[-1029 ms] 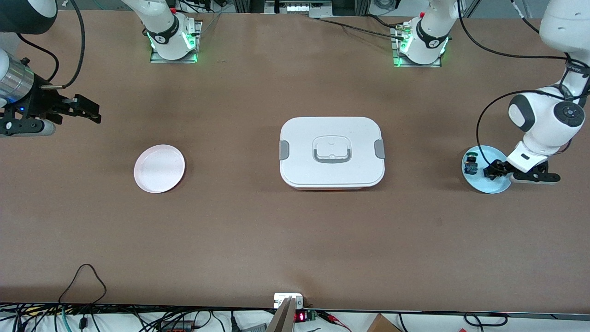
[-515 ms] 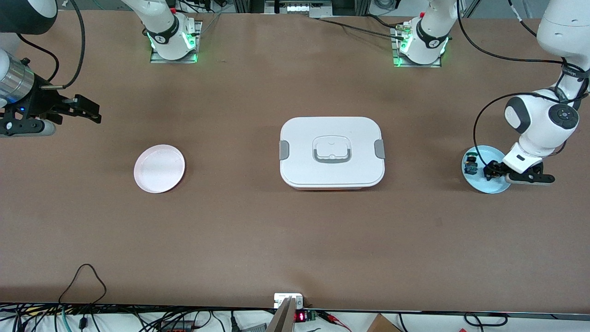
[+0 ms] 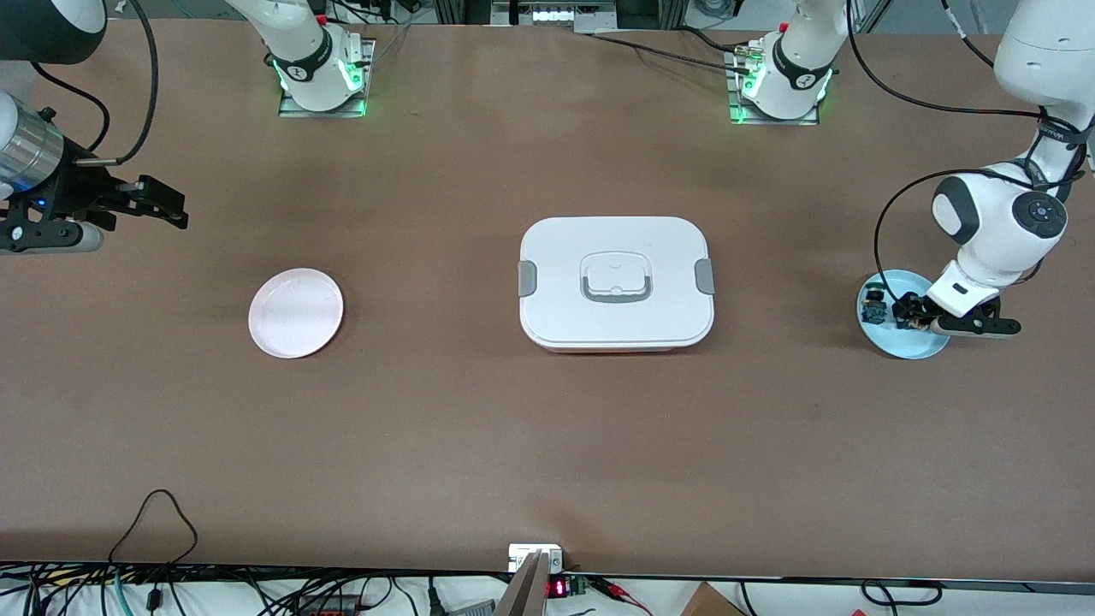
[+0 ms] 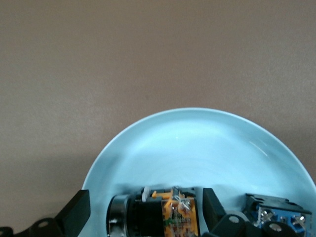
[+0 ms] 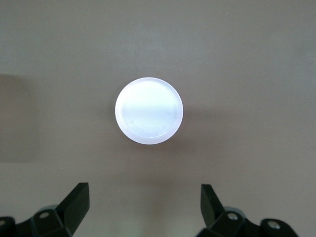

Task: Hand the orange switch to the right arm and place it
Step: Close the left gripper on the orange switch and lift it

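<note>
Lower over the blue plate (image 3: 914,345) than a second ago, the left gripper (image 3: 910,314) has come down at the left arm's end of the table, its wrist drawn slightly toward the table's middle. Its two black fingers (image 4: 75,215) stand wide apart, one on either side of the orange switch (image 4: 159,217), which lies on its side on the plate (black barrel, orange parts, a silver ring at one end); the fingers are not closed on it. Just beside the switch on the same plate lies a second small switch with blue parts (image 3: 873,307), seen in the left wrist view past one fingertip.

At the right arm's end of the table the right arm (image 3: 26,158) waits, unmoved, its silver wrist cylinder above the table edge. The right gripper (image 3: 162,205) hangs in the air with its fingers spread wide and nothing between them. Its wrist camera looks down on the pink plate (image 3: 296,312), which sits bare on the brown table (image 3: 547,445).

Between the two plates, well apart from both, stands a white lidded container (image 3: 616,282) with grey side clips and a grey handle set into the lid.
</note>
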### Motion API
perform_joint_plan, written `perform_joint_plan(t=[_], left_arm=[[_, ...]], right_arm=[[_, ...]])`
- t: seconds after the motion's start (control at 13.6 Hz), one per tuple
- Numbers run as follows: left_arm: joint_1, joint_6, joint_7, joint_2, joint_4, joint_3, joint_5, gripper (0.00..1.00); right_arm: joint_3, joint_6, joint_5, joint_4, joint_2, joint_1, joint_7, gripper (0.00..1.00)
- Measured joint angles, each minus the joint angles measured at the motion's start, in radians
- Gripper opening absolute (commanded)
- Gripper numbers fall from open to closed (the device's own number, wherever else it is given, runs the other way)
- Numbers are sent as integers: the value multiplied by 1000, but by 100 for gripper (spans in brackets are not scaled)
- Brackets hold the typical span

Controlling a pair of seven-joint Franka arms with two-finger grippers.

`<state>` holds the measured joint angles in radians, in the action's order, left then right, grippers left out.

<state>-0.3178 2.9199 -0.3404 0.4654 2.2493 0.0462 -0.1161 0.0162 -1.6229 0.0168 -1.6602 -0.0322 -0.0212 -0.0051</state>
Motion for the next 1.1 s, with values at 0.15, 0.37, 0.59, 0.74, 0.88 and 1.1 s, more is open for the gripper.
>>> perform_joint_plan(t=[0.15, 0.37, 0.59, 0.74, 0.88, 1.1], left_arm=[[0, -7, 0, 0, 3, 0, 0, 83], [0, -54, 0, -1, 3, 0, 0, 46], [0, -86, 0, -10, 1, -1, 0, 27], [0, -96, -1, -15, -5, -4, 0, 26], [2, -103, -1, -34, -22, -10, 0, 26], [7, -283, -39, -86, -96, -40, 0, 24]], right_arm=[[0, 0, 0, 0, 0, 0, 0, 100], [0, 0, 0, 0, 0, 0, 0, 100], [0, 0, 0, 0, 0, 0, 0, 100], [0, 0, 0, 0, 0, 0, 0, 100], [0, 0, 0, 0, 0, 0, 0, 100], [0, 1, 0, 0, 0, 0, 0, 100]])
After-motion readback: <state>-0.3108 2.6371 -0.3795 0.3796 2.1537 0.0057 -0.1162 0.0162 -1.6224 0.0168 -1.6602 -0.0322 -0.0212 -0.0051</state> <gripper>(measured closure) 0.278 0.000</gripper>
